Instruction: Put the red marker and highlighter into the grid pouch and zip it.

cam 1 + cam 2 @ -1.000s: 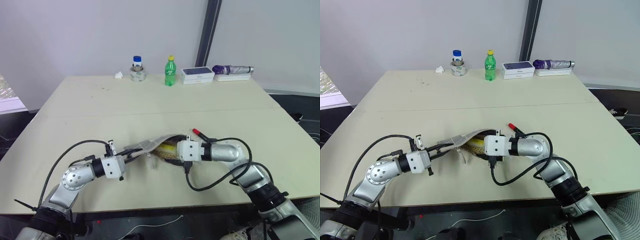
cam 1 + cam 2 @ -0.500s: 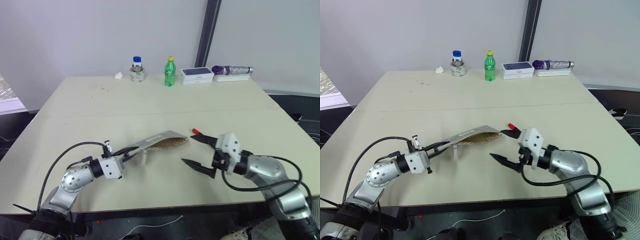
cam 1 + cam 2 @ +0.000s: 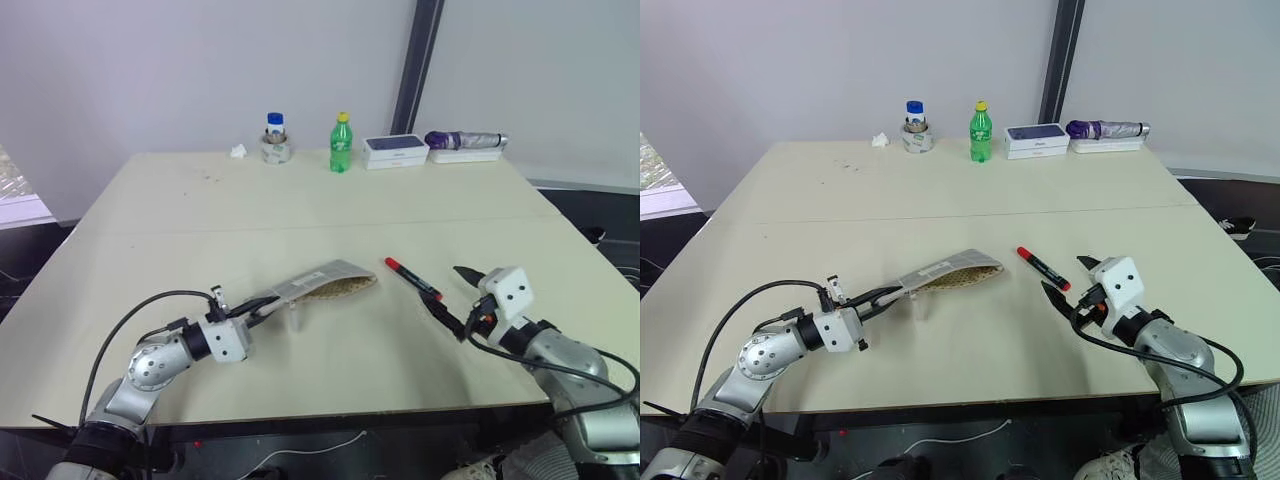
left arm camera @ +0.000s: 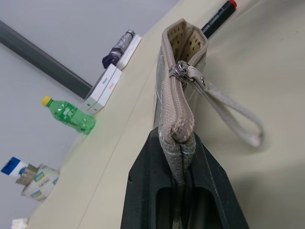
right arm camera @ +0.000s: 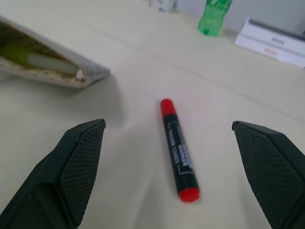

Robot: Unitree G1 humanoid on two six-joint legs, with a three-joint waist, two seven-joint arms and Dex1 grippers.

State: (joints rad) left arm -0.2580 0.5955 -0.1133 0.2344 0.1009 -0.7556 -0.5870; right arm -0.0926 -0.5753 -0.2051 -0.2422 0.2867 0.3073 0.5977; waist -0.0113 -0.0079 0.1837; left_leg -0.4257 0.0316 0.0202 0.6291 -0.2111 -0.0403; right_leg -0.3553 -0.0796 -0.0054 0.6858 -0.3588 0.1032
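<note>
We see the grid pouch (image 3: 325, 282) near the middle of the bench (image 3: 300, 200), and we place everything else from it. Our left claw (image 3: 262, 303) is clamped together on the pouch's near-left end, pinching the fabric and zipper seam between its 2 black fingers (image 4: 147, 186) and holding that end lifted, so the pouch slopes with its far end toward the right. The pouch mouth is open at that far end, with the zipper pull (image 4: 183, 71) and a grey wrist strap (image 4: 238, 114) hanging just beside the opening. Inside the mouth we make out something yellow-green, probably the highlighter (image 5: 26, 52), though the view there is too soft for us to be sure.

The red marker (image 3: 413, 279) lies flat on the bench just to the right of the pouch, apart from it, with its red cap end pointing toward the pouch's open end. Our right claw (image 3: 458, 298) sits further right of the pouch, past the marker, with its 2 fingers spread wide apart and nothing between them; in the right wrist view the marker lies on the bench between and ahead of the 2 fingertips (image 5: 81, 143), touching neither.

Far beyond the pouch, along the bench's back edge, stand a small jar (image 3: 275, 138), a green bottle (image 3: 340, 143), 2 white boxes (image 3: 395, 150) and a folded purple umbrella (image 3: 465, 140).
</note>
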